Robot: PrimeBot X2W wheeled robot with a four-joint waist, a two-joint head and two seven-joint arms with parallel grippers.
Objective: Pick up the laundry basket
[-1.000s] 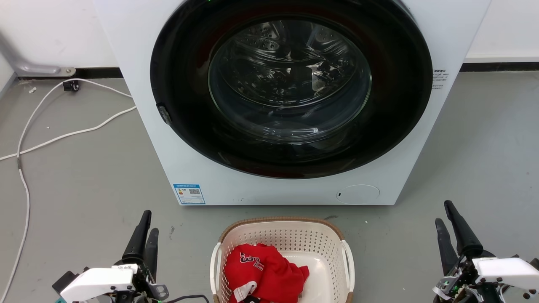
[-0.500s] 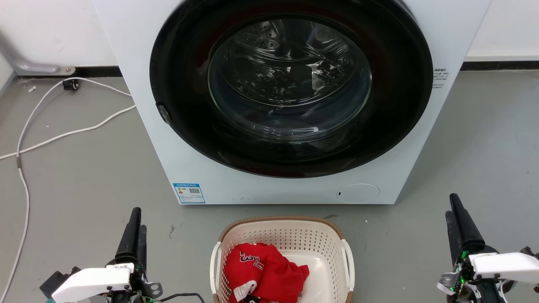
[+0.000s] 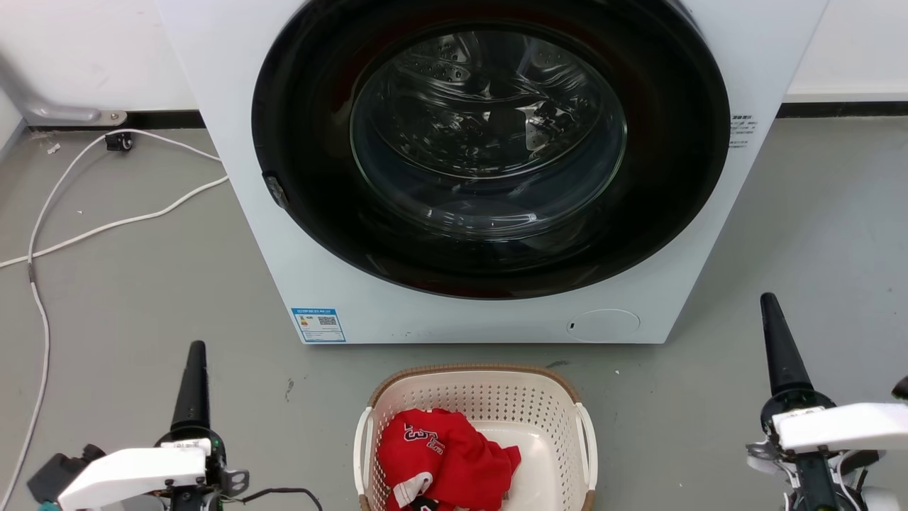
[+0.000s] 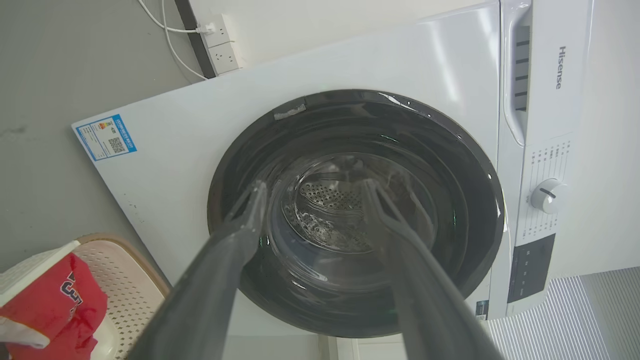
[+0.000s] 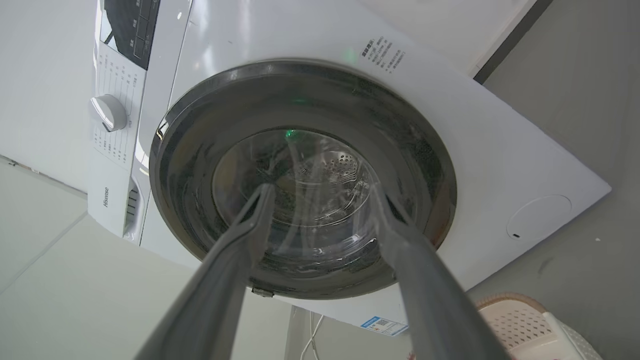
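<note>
The washing machine (image 4: 400,65) carries the brand name Hisense on its top panel, beside the drawer handle. It is legible in both wrist views. A blue label (image 3: 318,326) with a QR code sits low on its front, the print too small to read. The red shirt (image 3: 454,461) in the laundry basket (image 3: 472,370) bears white numerals, seemingly 23.

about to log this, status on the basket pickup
Left jaws, right jaws open, empty, flanking basket, not touching. Basket on floor before washer, red shirt inside, not lifted. Nothing between jaws and handles.
</note>
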